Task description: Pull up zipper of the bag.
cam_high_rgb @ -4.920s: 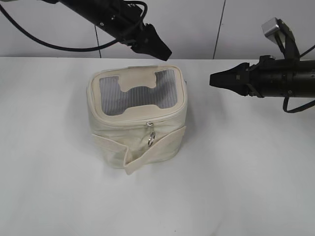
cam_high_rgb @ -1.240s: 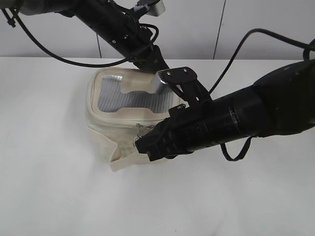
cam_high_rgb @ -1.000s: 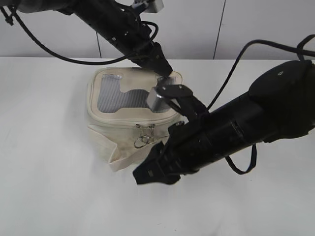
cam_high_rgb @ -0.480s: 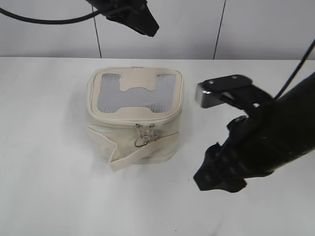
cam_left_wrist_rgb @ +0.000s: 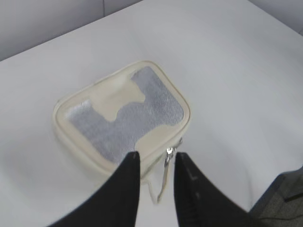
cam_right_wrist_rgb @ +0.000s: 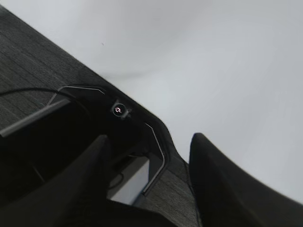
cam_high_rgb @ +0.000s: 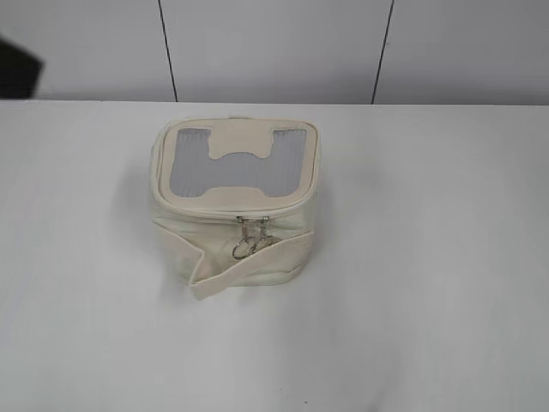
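Observation:
A cream fabric bag (cam_high_rgb: 232, 206) with a grey mesh top stands on the white table (cam_high_rgb: 429, 257). Its zipper line runs closed round the lid, and the metal pulls with a ring (cam_high_rgb: 249, 245) hang at the front middle. In the left wrist view the bag (cam_left_wrist_rgb: 118, 113) lies well below my left gripper (cam_left_wrist_rgb: 155, 158), which is open and empty, with the zipper pull (cam_left_wrist_rgb: 166, 163) seen between its fingers. My right gripper (cam_right_wrist_rgb: 149, 142) is open and empty and faces the table edge away from the bag. Only part of the left gripper shows in the exterior view.
A dark shape (cam_high_rgb: 17, 69) sits at the left edge of the exterior view. The right wrist view shows the white table edge (cam_right_wrist_rgb: 213, 71) and a dark base with cables (cam_right_wrist_rgb: 47, 118) below it. A white panelled wall (cam_high_rgb: 274, 43) stands behind the table.
Both arms have pulled away from the bag and the right has left the exterior view: the left up and to the left, the right down and to the right. The bag stands free.

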### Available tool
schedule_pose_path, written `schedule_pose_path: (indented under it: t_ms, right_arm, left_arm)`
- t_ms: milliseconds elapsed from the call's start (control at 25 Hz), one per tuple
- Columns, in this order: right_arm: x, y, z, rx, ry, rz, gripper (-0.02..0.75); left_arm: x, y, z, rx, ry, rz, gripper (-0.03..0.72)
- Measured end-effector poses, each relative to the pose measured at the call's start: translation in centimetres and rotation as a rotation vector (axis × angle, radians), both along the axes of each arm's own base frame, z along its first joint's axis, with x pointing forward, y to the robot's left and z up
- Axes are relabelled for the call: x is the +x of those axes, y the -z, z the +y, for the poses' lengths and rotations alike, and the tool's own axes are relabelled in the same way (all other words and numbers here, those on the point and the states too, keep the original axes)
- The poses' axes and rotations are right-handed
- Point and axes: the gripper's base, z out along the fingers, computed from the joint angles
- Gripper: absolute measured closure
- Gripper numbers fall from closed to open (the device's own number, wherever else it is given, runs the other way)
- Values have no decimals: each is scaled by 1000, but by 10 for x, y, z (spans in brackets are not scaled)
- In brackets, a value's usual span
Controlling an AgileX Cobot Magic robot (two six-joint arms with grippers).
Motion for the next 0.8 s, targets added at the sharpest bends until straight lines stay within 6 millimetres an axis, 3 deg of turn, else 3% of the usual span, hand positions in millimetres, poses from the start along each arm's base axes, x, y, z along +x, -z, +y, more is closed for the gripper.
schedule_pose_path:
  t_ms: [120,240,400,560,800]
  right_arm:
    - [-26,-1,-25,-35,-14,-50,314]
    - [-49,-3,-47,-32,-16,-118,314]
    - [-72,-11,-67,53,-4,-260,316]
    - [-88,-13,-80,145,9,-395,316]
    - [-98,-11,-88,233,19,-511,335]
  left_arm:
    - [-73,0,43,-42,-81,-110,510]
    - [-124,19,75,-59,-157,-163,512]
    - [-175,50,110,-27,-240,-172,512]
    - [-203,70,129,-11,-280,-217,512]
    - [-195,80,125,-31,-281,-223,512]
